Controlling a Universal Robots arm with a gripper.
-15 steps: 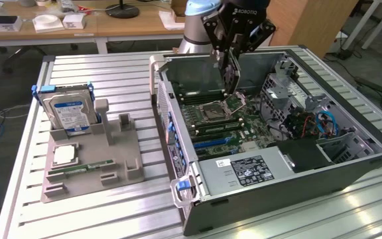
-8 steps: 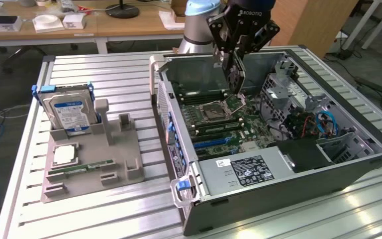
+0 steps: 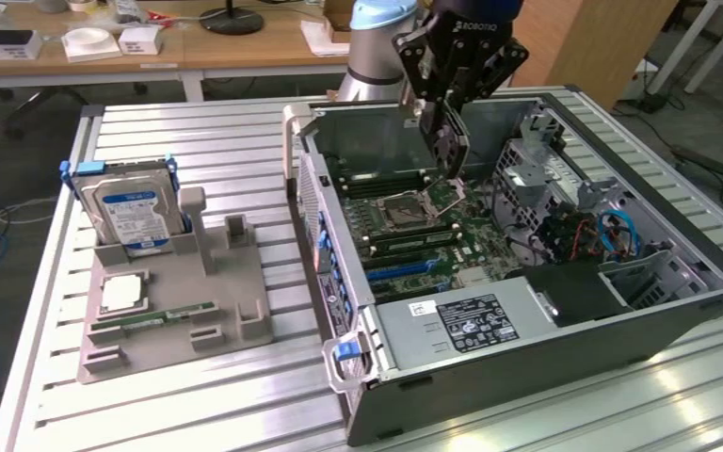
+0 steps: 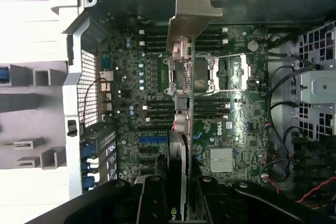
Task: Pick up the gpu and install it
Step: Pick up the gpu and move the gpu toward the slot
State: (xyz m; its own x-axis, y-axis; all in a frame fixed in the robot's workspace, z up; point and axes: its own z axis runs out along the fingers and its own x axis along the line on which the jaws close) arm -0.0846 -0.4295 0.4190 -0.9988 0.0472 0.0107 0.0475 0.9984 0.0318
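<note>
The exterior view gives me the whole table [image 3: 185,132]: the open computer case [image 3: 525,367] on the exterior view's right, and the gray holder [image 3: 230,311] with a hard drive [image 3: 129,212] on its left. The arm [image 3: 380,47] reaches down over the case, gripper [image 3: 446,127] pointing at the floor of it. The wrist view adds the graphics card [image 4: 181,77] edge-on, pinched between narrowly set fingers [image 4: 152,198] over the motherboard [image 4: 236,124] beside the processor socket. I can't tell whether its lower edge touches a slot.

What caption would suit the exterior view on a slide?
Pincer holds a graphics card above the motherboard inside the open computer case.
</note>
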